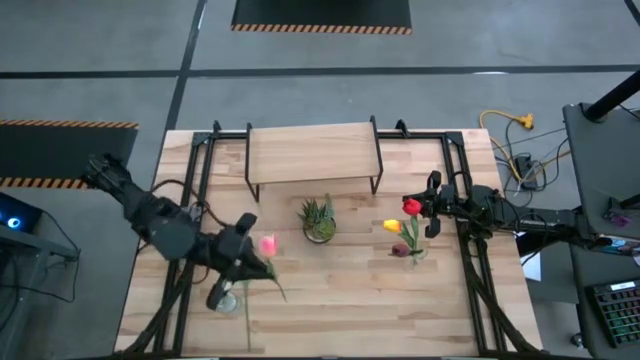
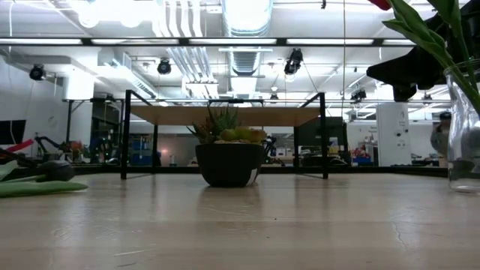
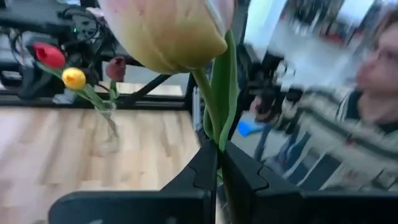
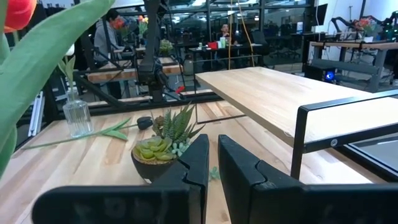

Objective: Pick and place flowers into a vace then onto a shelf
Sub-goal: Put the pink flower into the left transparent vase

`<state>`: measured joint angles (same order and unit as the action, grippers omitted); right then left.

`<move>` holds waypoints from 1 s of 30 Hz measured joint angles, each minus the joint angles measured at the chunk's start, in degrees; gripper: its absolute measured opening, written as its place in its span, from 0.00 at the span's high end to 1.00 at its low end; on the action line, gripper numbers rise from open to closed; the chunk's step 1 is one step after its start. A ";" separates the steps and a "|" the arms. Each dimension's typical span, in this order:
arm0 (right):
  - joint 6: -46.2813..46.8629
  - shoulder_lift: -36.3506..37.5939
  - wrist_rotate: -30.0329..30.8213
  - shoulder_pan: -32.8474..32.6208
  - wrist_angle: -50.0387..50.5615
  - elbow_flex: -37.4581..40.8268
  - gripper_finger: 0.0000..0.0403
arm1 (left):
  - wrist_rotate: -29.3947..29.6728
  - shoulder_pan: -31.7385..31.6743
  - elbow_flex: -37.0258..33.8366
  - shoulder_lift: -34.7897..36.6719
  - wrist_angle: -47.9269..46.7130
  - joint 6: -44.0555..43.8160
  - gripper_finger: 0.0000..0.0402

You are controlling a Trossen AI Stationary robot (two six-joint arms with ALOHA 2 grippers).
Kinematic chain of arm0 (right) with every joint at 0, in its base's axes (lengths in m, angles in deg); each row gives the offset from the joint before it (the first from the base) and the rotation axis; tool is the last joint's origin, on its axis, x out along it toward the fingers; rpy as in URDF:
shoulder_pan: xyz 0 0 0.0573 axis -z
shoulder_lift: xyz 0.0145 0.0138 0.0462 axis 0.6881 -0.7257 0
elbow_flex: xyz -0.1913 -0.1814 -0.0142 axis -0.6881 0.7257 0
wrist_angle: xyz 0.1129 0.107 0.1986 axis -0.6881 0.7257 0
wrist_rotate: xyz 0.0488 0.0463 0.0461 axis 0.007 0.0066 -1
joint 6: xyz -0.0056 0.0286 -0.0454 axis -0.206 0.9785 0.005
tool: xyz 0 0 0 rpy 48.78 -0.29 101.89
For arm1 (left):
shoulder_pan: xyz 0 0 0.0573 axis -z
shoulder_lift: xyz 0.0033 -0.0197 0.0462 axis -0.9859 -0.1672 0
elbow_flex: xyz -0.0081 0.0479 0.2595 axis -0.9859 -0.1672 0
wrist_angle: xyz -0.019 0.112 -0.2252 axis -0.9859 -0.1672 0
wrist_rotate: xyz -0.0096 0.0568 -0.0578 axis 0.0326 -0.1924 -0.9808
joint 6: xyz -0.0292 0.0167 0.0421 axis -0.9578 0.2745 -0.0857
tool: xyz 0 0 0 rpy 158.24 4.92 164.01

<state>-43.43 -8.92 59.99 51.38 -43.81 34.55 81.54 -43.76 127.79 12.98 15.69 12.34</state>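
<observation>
Left gripper [image 3: 217, 163] pinches pale pink tulip [image 3: 168, 31] by green stem; right gripper [image 4: 212, 158] nearly closed, beside red tulip [image 1: 411, 206].

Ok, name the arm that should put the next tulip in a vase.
Left. Its claw grips the pink tulip by the stem, and the glass vase stands on its side of the table.
</observation>
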 joint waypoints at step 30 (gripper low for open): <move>1.07 0.07 0.02 0.00 -0.04 0.00 0.93 | 9.99 4.31 12.25 -3.56 -25.48 -5.35 1.00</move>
<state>-42.36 -8.86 60.02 51.37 -43.85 34.55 91.53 -39.45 140.04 9.42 -9.79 6.98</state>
